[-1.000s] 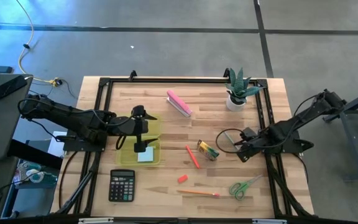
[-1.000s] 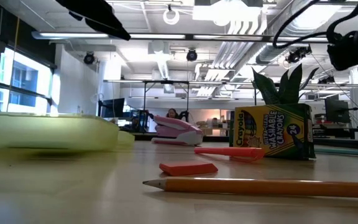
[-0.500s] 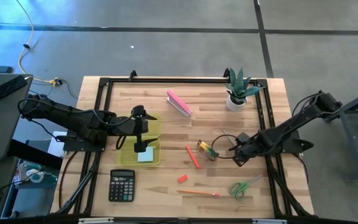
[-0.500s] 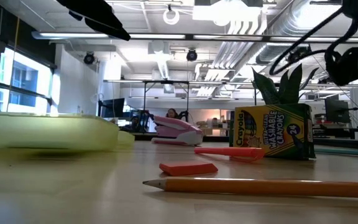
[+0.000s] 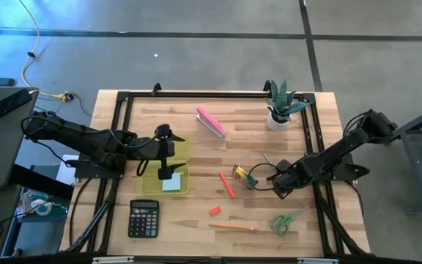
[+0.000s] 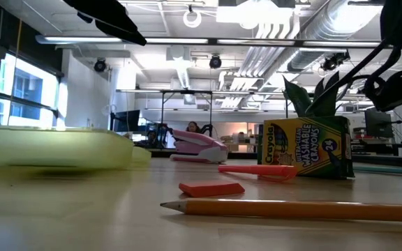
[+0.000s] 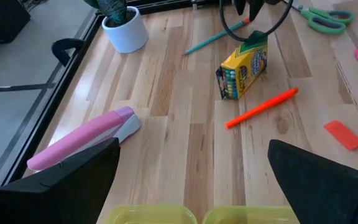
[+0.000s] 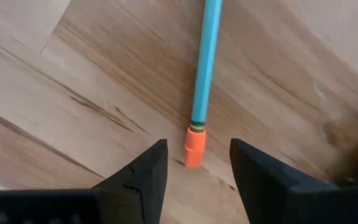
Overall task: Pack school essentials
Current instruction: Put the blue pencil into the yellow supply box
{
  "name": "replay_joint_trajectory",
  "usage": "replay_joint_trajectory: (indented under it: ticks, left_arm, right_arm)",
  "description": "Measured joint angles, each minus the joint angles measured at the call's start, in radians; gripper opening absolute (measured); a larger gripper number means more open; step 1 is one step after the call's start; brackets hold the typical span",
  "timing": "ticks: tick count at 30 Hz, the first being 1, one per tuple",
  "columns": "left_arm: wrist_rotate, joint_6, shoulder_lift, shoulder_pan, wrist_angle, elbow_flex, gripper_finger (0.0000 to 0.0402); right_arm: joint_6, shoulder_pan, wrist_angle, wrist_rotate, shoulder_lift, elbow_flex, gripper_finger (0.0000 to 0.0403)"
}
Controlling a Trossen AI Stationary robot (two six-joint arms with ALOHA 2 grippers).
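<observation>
My right gripper (image 5: pixel 273 183) (image 8: pixel 194 163) is open and low over the table, just right of the yellow-green crayon box (image 5: pixel 245 177). Its fingers stand on either side of the orange eraser end (image 8: pixel 193 148) of a teal pencil (image 8: pixel 205 62) that lies flat on the wood, without touching it. My left gripper (image 5: pixel 168 173) is open over the yellow-green tray (image 5: pixel 185 150), where the light-blue note pad (image 5: pixel 171 184) lies. The red-orange marker (image 5: pixel 226 184), red eraser (image 5: pixel 215 210), orange pencil (image 5: pixel 234 227) and green-handled scissors (image 5: pixel 288 220) lie on the table.
A black calculator (image 5: pixel 143 218) lies near the front left. A pink stapler (image 5: pixel 211 121) and a potted plant (image 5: pixel 279 108) stand at the back. A black frame (image 5: pixel 123 99) runs around the table. Bare wood shows between the tray and the marker.
My right gripper has moved a little downward, nearer the crayon box, and its arm has stretched out lower over the table. The left arm and all things on the table have kept still.
</observation>
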Motion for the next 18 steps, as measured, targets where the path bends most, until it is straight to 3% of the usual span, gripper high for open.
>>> replay_joint_trajectory:
  ticks: [4, 10, 18]
  left_arm:
    - [0.000, 0.000, 0.000, 0.000, 0.000, 0.000, 0.0400]
    - [0.000, 0.000, 0.000, 0.000, 0.000, 0.000, 0.0400]
    - [0.000, 0.000, 0.000, 0.000, 0.000, 0.000, 0.0400]
  right_arm:
    - [0.003, 0.000, 0.103, -0.003, -0.004, -0.055, 0.0165]
    - [0.043, -0.001, 0.105, -0.012, -0.011, -0.071, 0.0157]
    - [0.058, -0.001, 0.099, -0.023, -0.013, -0.073, 0.0073]
